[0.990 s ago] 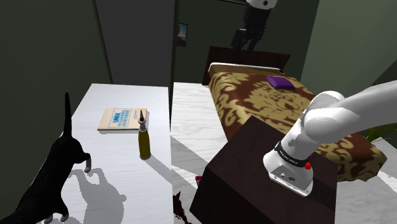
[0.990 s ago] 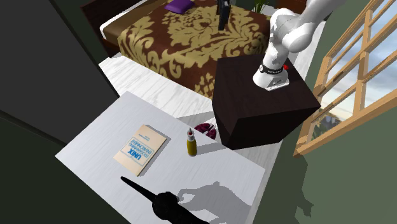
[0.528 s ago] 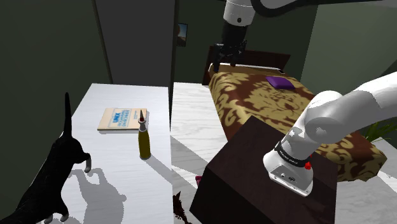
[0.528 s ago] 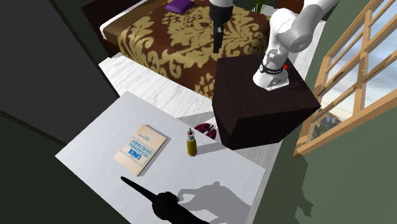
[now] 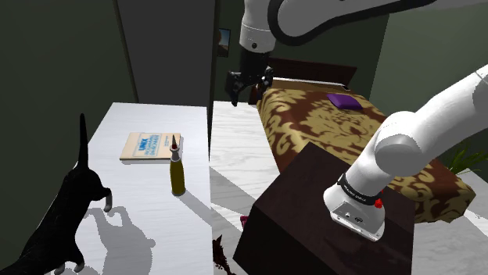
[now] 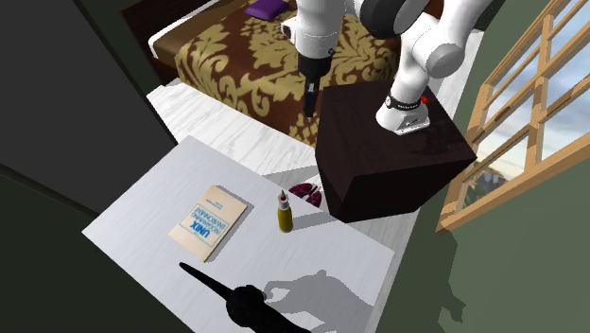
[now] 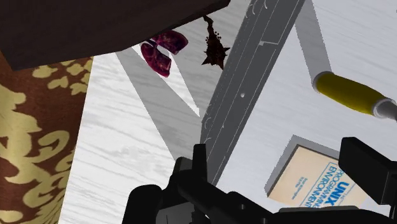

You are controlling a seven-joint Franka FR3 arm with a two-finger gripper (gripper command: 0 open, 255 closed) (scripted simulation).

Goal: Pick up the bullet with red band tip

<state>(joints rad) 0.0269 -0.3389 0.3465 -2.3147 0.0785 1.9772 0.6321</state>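
The patterned bed (image 5: pixel 328 129) lies to one side of the fingers (image 7: pixel 364 159) and below them. The dark stand (image 5: pixel 297 219) sits lower again, back toward the arm's base. The white bench (image 5: pixel 125 125) is on the fingers' other side, across a strip of pale floor (image 5: pixel 235 141), and they hang high over that strip, well clear of everything. A black cat figure (image 5: pixel 62 211) rears at the bench's far edge, well apart from the fingers. A tan book (image 5: pixel 150 146) lies flat on the bench. In the wrist view it sits to the lower right, partly hidden by the right finger.

The bullet (image 5: pixel 177 170) stands upright on the bench, just beside the book's corner. It is well below the fingers and off to their bench side. In the wrist view it appears out past the book, beyond one fingertip. Its body is olive-yellow, and it narrows to a pale neck and a red tip.

The fingers stand apart with nothing between them but air.

The bullet looks rigid and smooth-sided, so it should take a firm pinch without deforming. Its round flank may slide or roll out of flat pads, though. It is tall on a small base, so it probably tips at a sideways nudge, and it seems light enough to topple before it is caught. The best hold looks to be across the widest olive part, below the neck, with the pads square to its axis. The tapered tip offers little to grip. The book's closeness leaves less room on that side for a finger to come down.
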